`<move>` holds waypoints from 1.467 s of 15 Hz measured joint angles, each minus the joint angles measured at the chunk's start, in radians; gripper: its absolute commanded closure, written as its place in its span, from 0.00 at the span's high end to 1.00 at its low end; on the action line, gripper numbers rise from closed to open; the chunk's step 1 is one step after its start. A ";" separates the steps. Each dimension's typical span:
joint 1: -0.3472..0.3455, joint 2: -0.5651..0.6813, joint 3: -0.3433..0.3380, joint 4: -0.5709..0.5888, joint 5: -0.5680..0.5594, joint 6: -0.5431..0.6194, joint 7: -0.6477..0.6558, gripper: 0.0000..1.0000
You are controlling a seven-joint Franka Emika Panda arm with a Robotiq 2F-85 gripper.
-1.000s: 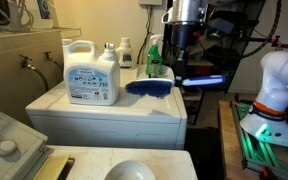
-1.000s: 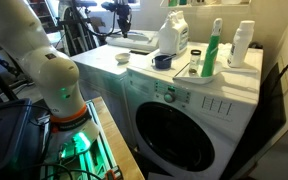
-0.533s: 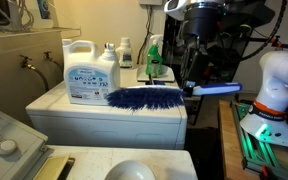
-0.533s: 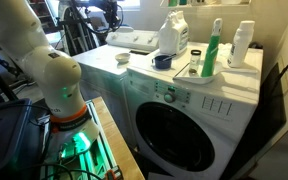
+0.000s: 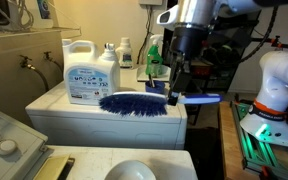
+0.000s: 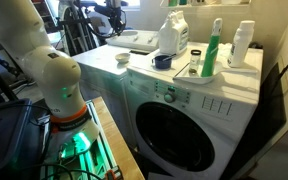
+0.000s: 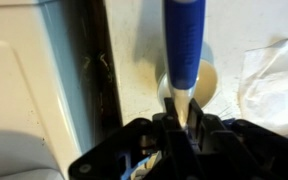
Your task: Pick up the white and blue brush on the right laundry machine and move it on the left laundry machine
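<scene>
My gripper (image 5: 174, 93) is shut on the white and blue brush (image 5: 134, 104). It holds the brush level well above the flat white top of the left laundry machine. The dark blue bristle head points left and the handle sticks out to the right. In the wrist view the blue handle (image 7: 184, 45) runs up from between the fingers (image 7: 169, 122). The left laundry machine (image 5: 9, 135), with its round knob, is at the bottom left. In an exterior view the gripper (image 6: 112, 16) is small and far back, and the brush is hard to make out.
A large white detergent jug (image 5: 91, 75), a small bottle (image 5: 125, 52) and a green spray bottle (image 5: 154, 55) stand on the right machine. The wrist view shows a dark gap (image 7: 94, 60) between the machines, the white bowl (image 7: 208, 85) and crumpled clear plastic (image 7: 269, 70).
The gripper has moved nearly level toward the camera of exterior view 1 with the brush. The bristle head has swung left and closer to that camera.
</scene>
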 measured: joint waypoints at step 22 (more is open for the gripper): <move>0.071 0.358 -0.056 -0.025 -0.815 0.286 0.507 0.04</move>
